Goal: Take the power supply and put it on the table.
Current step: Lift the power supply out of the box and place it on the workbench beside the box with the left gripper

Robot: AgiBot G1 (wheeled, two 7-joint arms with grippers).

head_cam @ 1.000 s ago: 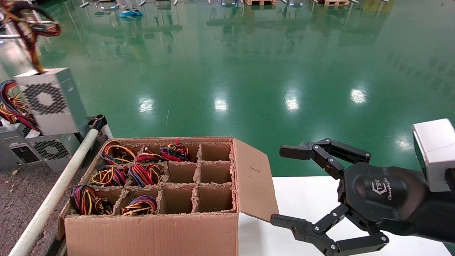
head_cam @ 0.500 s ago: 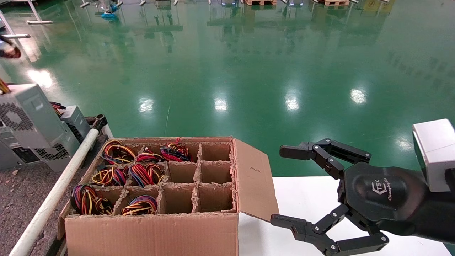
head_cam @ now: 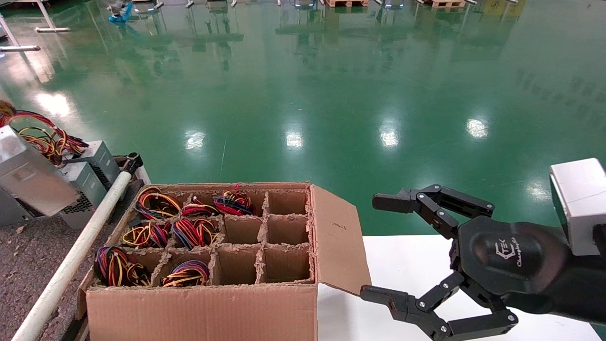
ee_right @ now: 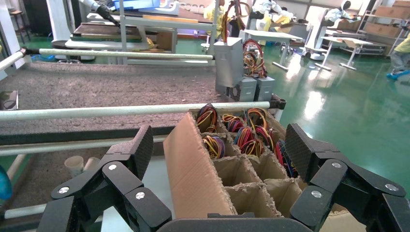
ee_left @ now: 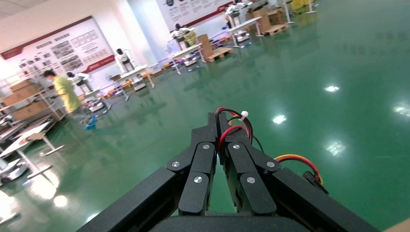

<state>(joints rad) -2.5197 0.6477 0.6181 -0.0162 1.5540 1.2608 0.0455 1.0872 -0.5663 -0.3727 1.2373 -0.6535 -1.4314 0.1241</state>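
Note:
The power supply [head_cam: 28, 177], a grey metal box, leans tilted at the far left edge of the head view, its red, yellow and black wires [head_cam: 42, 137] looped above it. In the right wrist view the power supply [ee_right: 228, 63] stands over the dark speckled table [ee_right: 96, 87], wires rising from its top. My left gripper [ee_left: 217, 125] is shut on a few of those red and black wires [ee_left: 237, 121]; it is out of the head view. My right gripper [head_cam: 374, 246] hangs open beside the carton, holding nothing.
Two more grey supply boxes [head_cam: 87, 177] sit by the white tube rail [head_cam: 71, 260] edging the table [head_cam: 23, 265]. A divided cardboard carton [head_cam: 213, 265] with several wire coils [head_cam: 189, 232] rests partly on a white tabletop [head_cam: 407, 265]. Green floor lies beyond.
The power supply has swung left and down, from upright near the rail to tilted at the picture's edge; its wire bundle now shows above it. The right arm has not moved.

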